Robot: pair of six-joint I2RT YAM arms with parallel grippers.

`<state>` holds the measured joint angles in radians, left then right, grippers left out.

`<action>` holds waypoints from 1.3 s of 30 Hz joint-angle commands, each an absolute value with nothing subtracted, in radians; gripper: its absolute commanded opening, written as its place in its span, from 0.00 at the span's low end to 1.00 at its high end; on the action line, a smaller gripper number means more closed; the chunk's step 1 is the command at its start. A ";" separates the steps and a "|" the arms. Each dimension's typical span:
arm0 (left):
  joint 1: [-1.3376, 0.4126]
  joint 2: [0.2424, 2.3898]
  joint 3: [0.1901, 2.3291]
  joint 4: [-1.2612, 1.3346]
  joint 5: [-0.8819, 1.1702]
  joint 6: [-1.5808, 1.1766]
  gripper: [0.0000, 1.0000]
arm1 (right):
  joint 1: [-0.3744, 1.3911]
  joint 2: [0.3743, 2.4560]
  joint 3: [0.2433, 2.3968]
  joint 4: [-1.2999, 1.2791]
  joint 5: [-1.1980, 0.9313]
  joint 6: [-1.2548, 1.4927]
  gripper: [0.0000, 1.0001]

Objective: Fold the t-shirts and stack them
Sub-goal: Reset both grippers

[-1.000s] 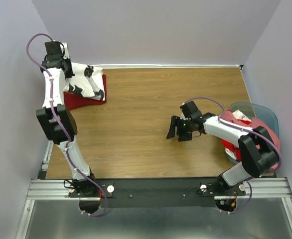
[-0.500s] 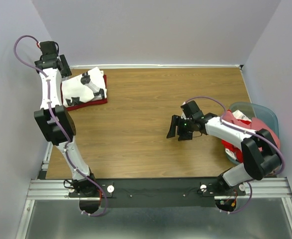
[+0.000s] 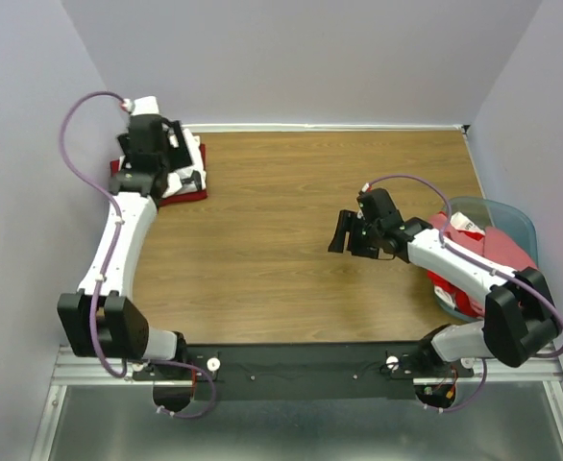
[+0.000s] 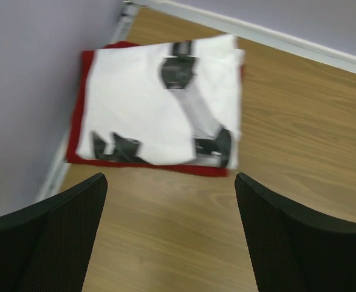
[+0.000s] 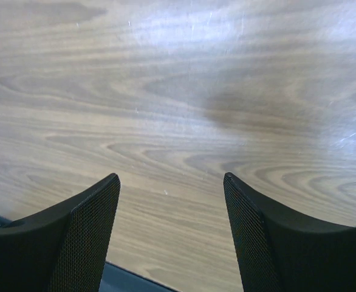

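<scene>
A folded white t-shirt [image 4: 160, 103] with a black print lies flat on a folded dark red t-shirt [image 4: 76, 131] in the table's far left corner. My left gripper [image 4: 171, 210] hovers just on the near side of this stack, open and empty; in the top view the left gripper [image 3: 166, 158] covers much of the white t-shirt [image 3: 198, 159]. Red and pink t-shirts [image 3: 483, 259] are heaped in the teal bin [image 3: 512, 216] at the right. My right gripper [image 3: 344, 233] hangs open over bare wood right of centre, with nothing between its fingers [image 5: 87, 231].
Purple walls close in the table at the back and on both sides. The stack sits against the left wall and near the white back rail [image 4: 275, 39]. Brown wooden tabletop [image 3: 262, 240] stretches between the stack and the bin.
My left gripper has opened and let go of the white t-shirt, which now lies flat on the dark red one. The left arm swung round above the stack. The right gripper shifted slightly right.
</scene>
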<state>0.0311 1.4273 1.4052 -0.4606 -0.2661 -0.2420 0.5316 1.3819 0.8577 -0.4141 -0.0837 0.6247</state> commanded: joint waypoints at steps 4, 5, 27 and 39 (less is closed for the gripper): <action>-0.306 1.185 1.084 -0.258 -0.238 -0.475 0.93 | 0.535 1.321 0.905 -0.425 0.072 0.583 0.76; -0.343 1.164 1.059 -0.252 -0.242 -0.494 0.93 | 0.537 1.315 0.908 -0.425 0.083 0.584 0.76; -0.704 1.054 0.959 -0.253 -0.411 -0.598 0.98 | 0.537 1.184 0.836 -0.407 0.172 0.621 0.77; -0.704 1.014 0.930 -0.225 -0.428 -0.580 0.98 | 0.538 1.124 0.824 -0.403 0.209 0.612 0.77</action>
